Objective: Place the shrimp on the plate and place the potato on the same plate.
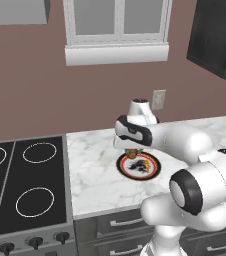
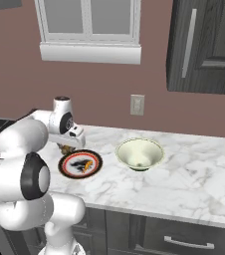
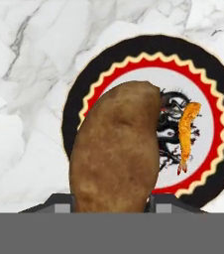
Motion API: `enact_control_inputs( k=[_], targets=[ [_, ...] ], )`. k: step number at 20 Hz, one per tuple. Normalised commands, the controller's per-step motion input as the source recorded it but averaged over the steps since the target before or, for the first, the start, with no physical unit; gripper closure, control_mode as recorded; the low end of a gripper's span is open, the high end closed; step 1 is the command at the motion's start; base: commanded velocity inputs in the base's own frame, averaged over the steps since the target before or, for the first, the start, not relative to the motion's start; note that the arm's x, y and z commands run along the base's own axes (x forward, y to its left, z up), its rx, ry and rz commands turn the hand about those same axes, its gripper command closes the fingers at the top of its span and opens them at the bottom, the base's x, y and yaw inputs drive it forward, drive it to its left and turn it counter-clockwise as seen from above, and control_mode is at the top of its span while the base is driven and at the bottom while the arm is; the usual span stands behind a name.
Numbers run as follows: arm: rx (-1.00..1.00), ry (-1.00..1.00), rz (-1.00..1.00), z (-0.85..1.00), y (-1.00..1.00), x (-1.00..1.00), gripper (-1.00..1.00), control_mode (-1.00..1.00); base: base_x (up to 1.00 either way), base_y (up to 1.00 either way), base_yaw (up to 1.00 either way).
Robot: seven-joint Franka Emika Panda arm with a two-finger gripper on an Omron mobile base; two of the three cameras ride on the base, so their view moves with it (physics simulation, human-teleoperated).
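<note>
While over plate, potato (clamped)

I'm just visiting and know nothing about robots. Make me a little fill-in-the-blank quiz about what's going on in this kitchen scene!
1. The fingers grip a brown ____.
2. The orange shrimp already lies on the ____.
3. Right of the plate, in the right base view, stands a pale empty ____.
4. The counter is made of white ____.

Missing words: potato; plate; bowl; marble
</note>
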Motion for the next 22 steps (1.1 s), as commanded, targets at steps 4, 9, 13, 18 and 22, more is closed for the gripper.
enact_control_inputs(
  k=[4,9,13,18,22],
  targets=[
    [0.02,0.00,0.00,-0.40,0.00,0.12,1.00,-1.00,0.00,0.00,0.00],
    [0.01,0.00,0.00,-0.31,-0.06,0.12,1.00,-1.00,0.00,0.00,0.00],
    [0.00,0.00,0.00,-0.21,0.00,0.15,1.00,-1.00,0.00,0.00,0.00],
    [0.00,0.00,0.00,-0.13,0.00,0.24,1.00,-1.00,0.00,0.00,0.00],
    [0.00,0.00,0.00,-0.01,0.00,0.10,-1.00,-1.00,0.00,0.00,0.00]
  ],
)
